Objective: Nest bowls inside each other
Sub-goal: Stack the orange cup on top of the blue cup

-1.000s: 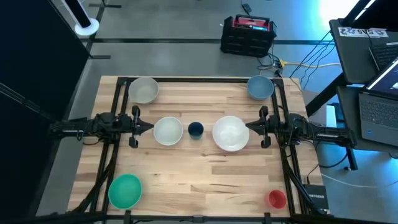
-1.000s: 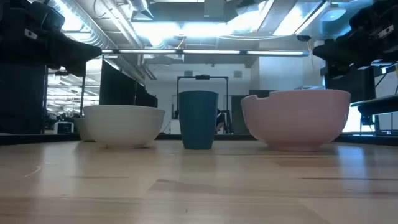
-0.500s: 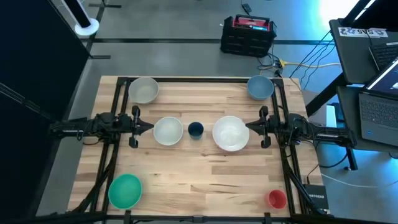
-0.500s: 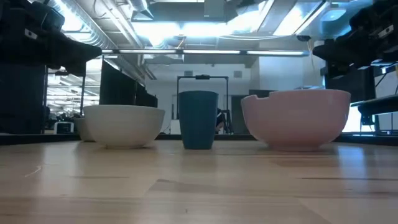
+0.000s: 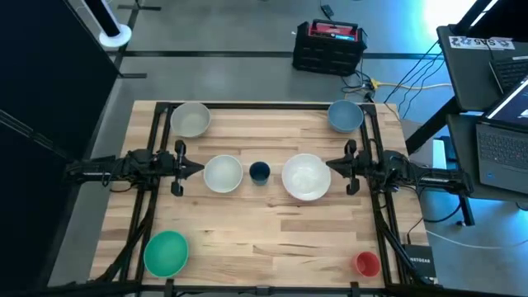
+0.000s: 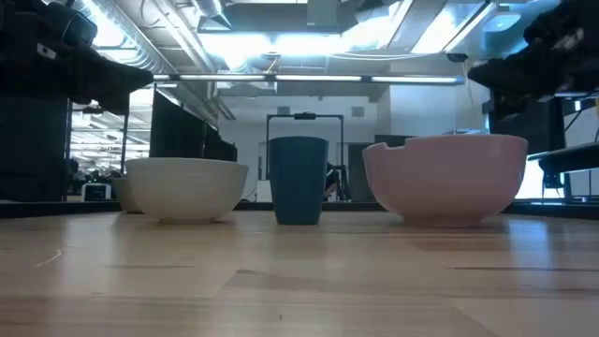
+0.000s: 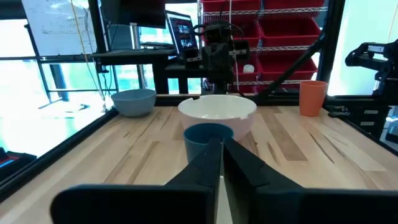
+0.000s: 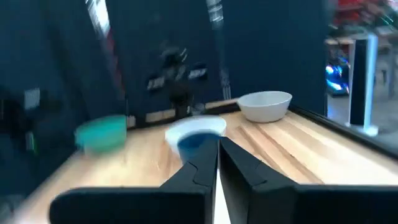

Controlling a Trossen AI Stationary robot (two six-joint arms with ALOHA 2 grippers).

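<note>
Two bowls and a cup stand in a row mid-table: a smaller white bowl (image 5: 223, 174), a tiny dark blue cup (image 5: 259, 171) and a large white bowl (image 5: 306, 176). A grey-white bowl (image 5: 191, 120) sits far left, a light blue one (image 5: 345, 115) far right, a green one (image 5: 166, 252) near left and a tiny red cup (image 5: 367, 263) near right. My left gripper (image 5: 200, 168) is shut, level, just left of the smaller white bowl. My right gripper (image 5: 331, 167) is shut, level, at the large white bowl's right rim, above table height.
Dark frame rails (image 5: 157, 140) run along the table's left and right sides under both arms. Bare wood lies between the middle row and the near edge (image 5: 264, 239). Laptops (image 5: 503, 148) and a black case (image 5: 328, 45) stand off the table.
My right gripper has rolled a little about its own pointing line while staying in place and shut. The bowls have not moved.
</note>
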